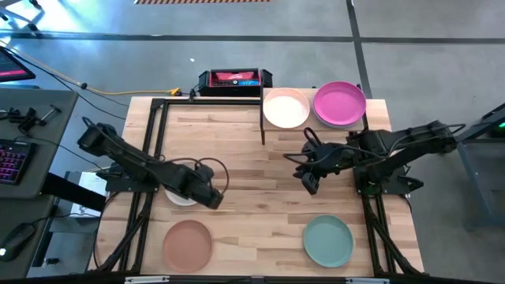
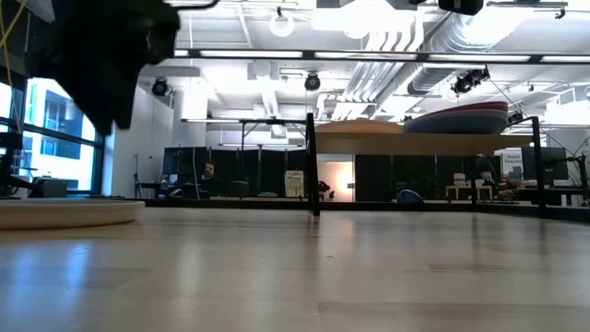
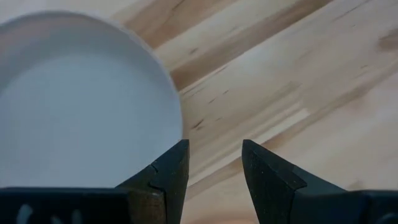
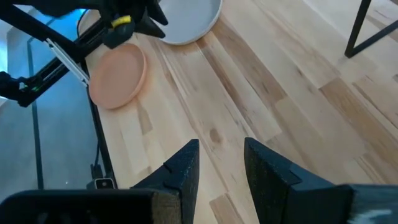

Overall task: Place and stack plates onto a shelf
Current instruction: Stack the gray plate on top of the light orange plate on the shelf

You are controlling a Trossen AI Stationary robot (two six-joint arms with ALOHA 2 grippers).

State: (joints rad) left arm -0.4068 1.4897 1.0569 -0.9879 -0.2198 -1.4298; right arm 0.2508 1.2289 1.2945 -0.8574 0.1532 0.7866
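Note:
A pale grey-beige plate point(image 1: 180, 196) point(image 3: 81, 106) lies flat on the table's left half, also visible in the low view point(image 2: 64, 212). My left gripper point(image 1: 210, 196) point(image 3: 214, 163) hovers open at this plate's right rim, one finger over the rim and the other over bare wood. My right gripper point(image 1: 310, 183) point(image 4: 221, 163) is open above bare table, in front of the shelf point(image 1: 316, 126) point(image 2: 406, 143). A cream plate point(image 1: 286, 108) and a magenta plate point(image 1: 340, 103) rest on the shelf side by side. A terracotta plate point(image 1: 188, 243) point(image 4: 118, 74) and a teal green plate point(image 1: 328, 241) lie near the table's near edge.
The shelf's black post point(image 1: 262, 118) point(image 2: 312, 166) stands at the far middle of the table. A black and red box point(image 1: 234, 80) sits beyond the far edge. Bare wood lies between the two grippers in the table's middle point(image 1: 252, 173).

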